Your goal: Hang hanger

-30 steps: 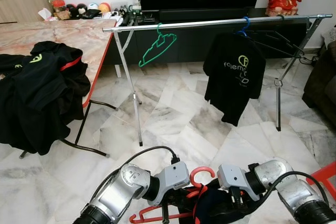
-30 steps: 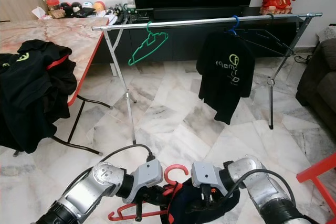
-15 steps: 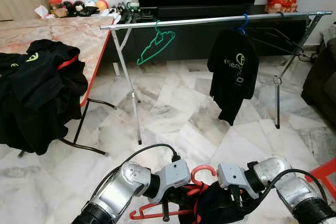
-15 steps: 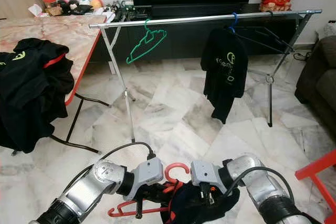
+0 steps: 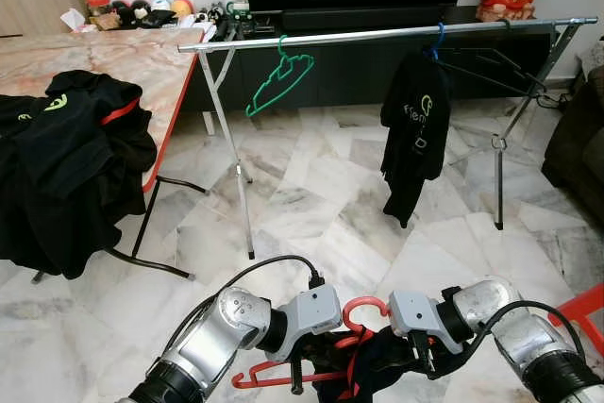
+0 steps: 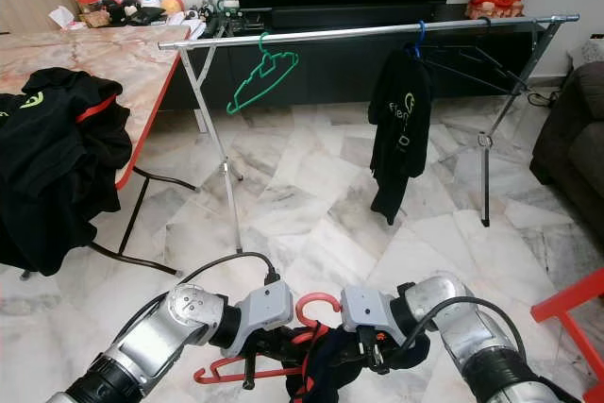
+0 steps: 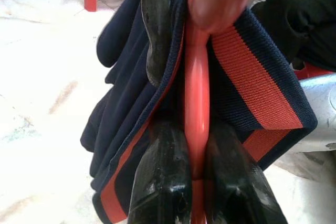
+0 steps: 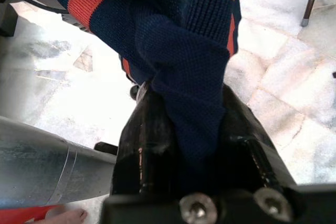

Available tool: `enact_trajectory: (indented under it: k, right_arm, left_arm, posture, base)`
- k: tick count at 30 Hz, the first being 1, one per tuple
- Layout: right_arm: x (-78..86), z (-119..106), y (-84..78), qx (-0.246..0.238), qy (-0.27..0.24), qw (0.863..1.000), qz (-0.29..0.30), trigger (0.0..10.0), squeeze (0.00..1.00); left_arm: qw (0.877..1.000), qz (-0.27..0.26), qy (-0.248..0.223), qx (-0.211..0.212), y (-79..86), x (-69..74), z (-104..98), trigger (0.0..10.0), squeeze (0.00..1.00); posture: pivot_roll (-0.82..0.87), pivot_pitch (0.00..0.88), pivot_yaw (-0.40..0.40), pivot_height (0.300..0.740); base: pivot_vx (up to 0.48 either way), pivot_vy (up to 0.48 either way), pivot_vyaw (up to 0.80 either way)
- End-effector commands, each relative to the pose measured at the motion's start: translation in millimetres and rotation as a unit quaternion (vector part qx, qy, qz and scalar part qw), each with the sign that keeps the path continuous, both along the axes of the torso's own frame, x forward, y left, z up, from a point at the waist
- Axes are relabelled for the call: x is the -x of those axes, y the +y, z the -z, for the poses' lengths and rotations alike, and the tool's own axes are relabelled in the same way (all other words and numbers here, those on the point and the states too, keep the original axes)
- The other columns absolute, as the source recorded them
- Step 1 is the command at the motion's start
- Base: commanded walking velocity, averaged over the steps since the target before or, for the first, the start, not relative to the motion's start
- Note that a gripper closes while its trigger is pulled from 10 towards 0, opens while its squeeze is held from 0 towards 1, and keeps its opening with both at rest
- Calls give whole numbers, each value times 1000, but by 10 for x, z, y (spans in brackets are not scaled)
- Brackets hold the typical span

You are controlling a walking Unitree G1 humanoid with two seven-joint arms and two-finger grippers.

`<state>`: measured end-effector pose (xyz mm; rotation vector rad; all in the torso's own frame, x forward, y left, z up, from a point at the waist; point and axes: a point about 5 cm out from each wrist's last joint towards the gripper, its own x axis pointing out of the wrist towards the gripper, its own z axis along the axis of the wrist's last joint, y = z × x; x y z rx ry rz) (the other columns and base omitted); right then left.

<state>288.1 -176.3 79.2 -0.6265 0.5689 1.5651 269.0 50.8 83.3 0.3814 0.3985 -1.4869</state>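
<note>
A white marble floor [image 5: 311, 195] runs back to a dark TV cabinet, with a marble-topped counter [image 5: 123, 58] far ahead and to the left of the left gripper [image 7: 195, 129]; black clothes [image 5: 66, 162] are heaped over its near edge. Ahead of both grippers stands a silver clothes rail [image 5: 377, 35], carrying an empty green hanger [image 5: 280, 82] towards its left end and a black T-shirt [image 5: 415, 129] on a blue hanger further right. Low in front, the left gripper is clamped tight on the red hanger [image 7: 197, 103], its two black fingers [image 7: 160, 177] pressed against either side of the neck, the red hook [image 5: 363, 311] rising between the two wrists. A navy garment with orange stripes [image 7: 247, 77] drapes over that hanger. Just right of it, the right gripper [image 8: 189, 129] pinches a fold of the same navy knit between its closed fingers. A red stool [image 5: 585, 313] sits at the far right.
</note>
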Motion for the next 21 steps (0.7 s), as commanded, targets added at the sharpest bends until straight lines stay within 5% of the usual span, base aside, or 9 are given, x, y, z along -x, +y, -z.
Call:
enact_trajectory:
  k: [1, 5, 6, 7, 17, 21]
  right_arm:
    - [51, 97, -43, 30, 13, 999, -4, 0, 0]
    - [57, 97, -16, 23, 14, 1000, -8, 0, 0]
    - [46, 90, -14, 23, 11, 1000, -8, 0, 0]
    - [40, 83, -15, 22, 10, 1000, -8, 0, 0]
    - [37, 92, -70, 36, 6, 999, -3, 0, 0]
    - [83, 166, -62, 40, 11, 999, -3, 0, 0]
  left_arm:
    - [999, 11, -31, 8, -24, -60, -119, 10000, 0]
    - [999, 11, -34, 4, 7, -79, -120, 10000, 0]
    - [999, 11, -34, 4, 13, -85, -121, 10000, 157]
    - [999, 11, -34, 5, 16, -88, -125, 10000, 1000]
    - [999, 17, -36, -19, 201, -126, -145, 10000, 1000]
    - [996, 46, -32, -64, 376, -90, -120, 10000, 1000]
  posture:
    - [-11, 59, 43, 740]
    - [-16, 37, 48, 740]
    - [-18, 33, 49, 740]
    - [-18, 33, 49, 740]
    - [-23, 14, 50, 740]
    - [-30, 9, 55, 740]
  base:
    - [0, 0, 0]
    - [0, 0, 0]
    - [0, 0, 0]
    - [0, 0, 0]
    - [0, 0, 0]
    - [0, 0, 0]
